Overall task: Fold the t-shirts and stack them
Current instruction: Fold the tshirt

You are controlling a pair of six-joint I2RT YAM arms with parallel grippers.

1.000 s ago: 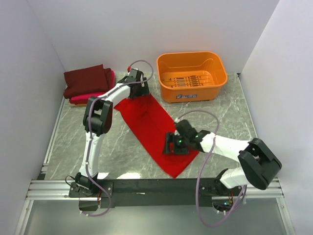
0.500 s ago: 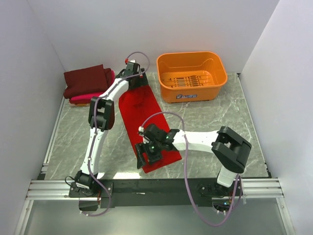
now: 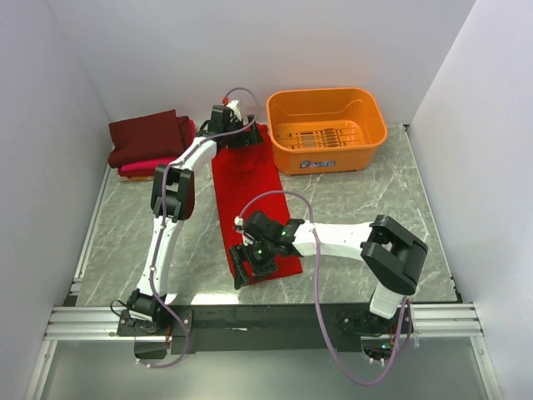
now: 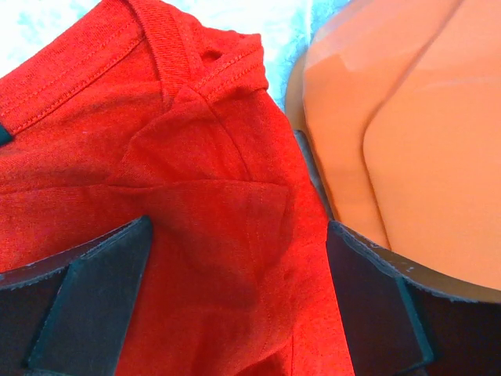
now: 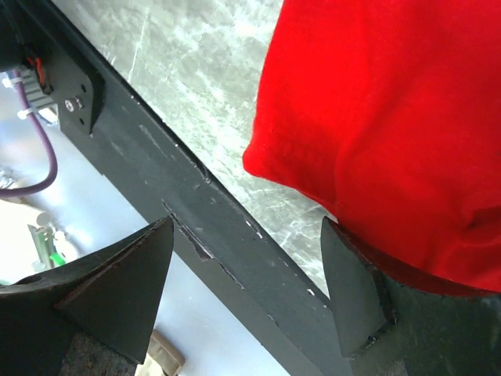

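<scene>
Evidently both arms have let go. The left jaws stand wide, their fingers [image 4: 86, 298] spread either side of the collar end of the red t-shirt [image 4: 196, 196], which lies flat between them and is not pinched. The orange basket [image 4: 407, 141] sits just beside that end, touching or nearly touching the cloth. The right jaws are also wide and hold nothing. One finger [image 5: 356, 290] is at the shirt's near corner, and between the jaws show the counter [image 5: 196, 78] and the black rail [image 5: 235, 258] along its front edge.

With an arm at each end, the shirt appears to have been laid out as a long narrow strip, probably to be folded end over end next.

Its long axis runs from the back of the counter toward the arms, with the near end leaning slightly to the robot's right. The ribbed neck points away from the arms, so the hem should be the near end.

At the far left, well apart, the maroon t-shirt [image 3: 148, 133] rests folded on the pink t-shirt [image 3: 141, 169], the likely place for the red one.
</scene>
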